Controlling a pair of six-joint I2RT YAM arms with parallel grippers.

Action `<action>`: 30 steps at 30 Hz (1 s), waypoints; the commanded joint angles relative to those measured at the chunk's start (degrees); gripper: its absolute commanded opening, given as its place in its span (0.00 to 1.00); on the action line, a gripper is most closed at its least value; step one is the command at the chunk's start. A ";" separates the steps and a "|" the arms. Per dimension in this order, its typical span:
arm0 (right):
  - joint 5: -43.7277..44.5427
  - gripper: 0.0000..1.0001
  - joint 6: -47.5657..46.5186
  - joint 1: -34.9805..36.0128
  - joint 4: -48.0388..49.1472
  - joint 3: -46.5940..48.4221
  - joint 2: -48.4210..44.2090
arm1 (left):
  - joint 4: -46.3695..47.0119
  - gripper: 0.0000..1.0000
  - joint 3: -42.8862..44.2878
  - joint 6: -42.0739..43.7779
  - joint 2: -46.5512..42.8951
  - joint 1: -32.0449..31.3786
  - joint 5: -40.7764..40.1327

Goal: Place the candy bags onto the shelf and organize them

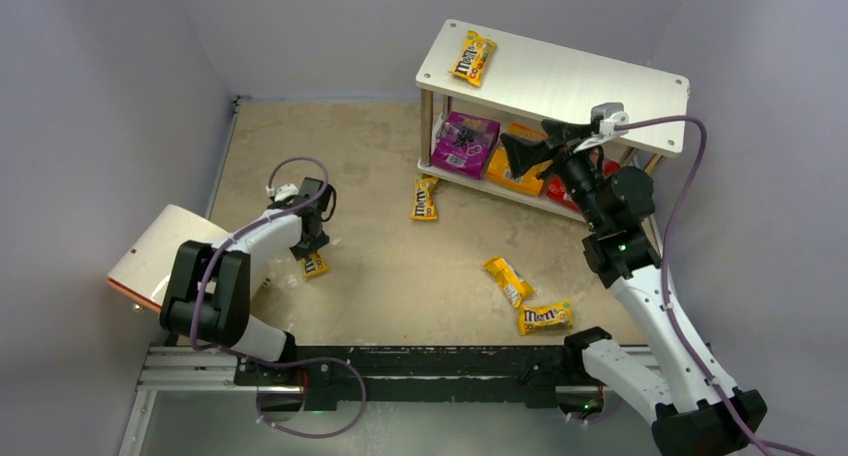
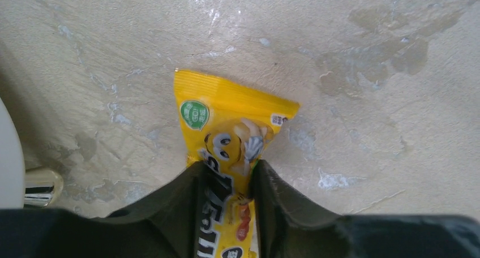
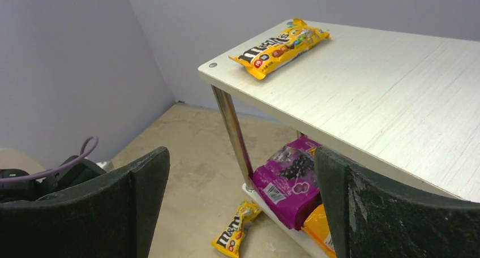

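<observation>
My left gripper is shut on a yellow M&M's packet low over the table at the left; in the left wrist view the packet sticks out from between the closed fingers of the gripper. My right gripper is open and empty, held in front of the shelf. One yellow packet lies on the top board. The purple pouch, orange pouch and red pouch, partly hidden by my arm, lie on the lower board. Three yellow packets lie on the table.
A white-and-tan board stands by the left arm's base. Grey walls close in on the left, back and right. The right wrist view shows the shelf top, its packet, the purple pouch and a table packet.
</observation>
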 commanded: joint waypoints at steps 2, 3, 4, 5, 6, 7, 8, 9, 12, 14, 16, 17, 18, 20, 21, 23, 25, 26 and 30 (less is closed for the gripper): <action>1.67 0.99 1.28 -0.12 0.82 -0.59 -0.57 | 1.00 0.24 -0.10 0.19 1.15 0.23 2.00; 1.22 0.99 0.76 -0.12 0.60 -0.66 -0.66 | 0.91 0.19 0.34 0.35 0.87 0.23 2.66; 0.09 0.99 0.18 -0.12 0.53 -0.79 -0.78 | 0.90 0.17 0.62 0.67 0.54 0.23 3.41; -0.74 0.99 -0.19 -0.12 0.83 -1.11 -0.97 | 0.85 0.13 1.00 1.17 0.12 0.23 4.51; -1.42 0.99 -0.31 -0.12 1.67 -1.55 -1.21 | 0.66 0.11 1.53 1.78 -0.24 0.23 6.00; -3.97 0.99 -0.80 -0.12 3.03 -2.53 -1.47 | 0.34 0.07 2.31 2.51 -0.40 0.23 7.98; -6.78 0.99 -1.94 -0.12 5.16 -3.49 -1.64 | -0.62 0.05 3.32 3.29 -0.44 0.15 10.03; -10.28 0.99 -2.71 -0.04 7.32 -4.34 -1.71 | -1.51 0.02 4.39 3.71 -0.37 -0.05 12.14; -18.67 0.99 -9.16 3.38 11.49 -6.02 -0.78 | -4.67 0.00 8.23 7.06 0.20 -0.45 20.29; -13.04 0.99 -18.47 10.91 11.21 -7.18 -0.12 | -6.73 0.00 10.15 8.61 0.22 -0.43 25.15; -6.32 0.99 -31.54 20.51 8.09 -7.92 1.02 | -8.57 0.00 11.01 9.21 -0.31 -0.56 29.85; -4.46 0.99 -37.83 25.16 7.11 -8.39 1.95 | -9.31 0.00 11.17 9.17 -0.65 -0.56 31.69; -4.45 0.99 -44.52 28.83 6.07 -9.13 2.82 | -9.90 0.00 11.30 8.87 -0.96 -0.64 33.41; -5.17 0.99 -52.75 35.17 5.08 -10.09 5.55 | -10.01 0.00 11.40 9.13 -0.97 -0.65 38.93; -4.99 0.99 -54.46 37.59 5.41 -10.06 7.28 | -10.38 0.00 11.61 9.42 -0.59 -0.84 41.91; -4.41 0.99 -57.60 42.41 5.45 -8.82 11.63 | -12.55 0.00 12.53 9.31 0.43 -1.86 44.66; -3.81 0.99 -63.34 47.13 1.99 -5.78 17.18 | -16.20 0.00 14.82 9.64 1.83 -3.31 43.92; -2.91 0.99 -65.70 49.25 -0.02 -3.88 20.18 | -18.73 0.00 16.19 9.59 2.58 -4.04 42.82; 0.96 0.99 -73.74 55.38 -7.42 3.95 32.10 | -25.04 0.00 20.36 8.76 3.88 -6.88 37.22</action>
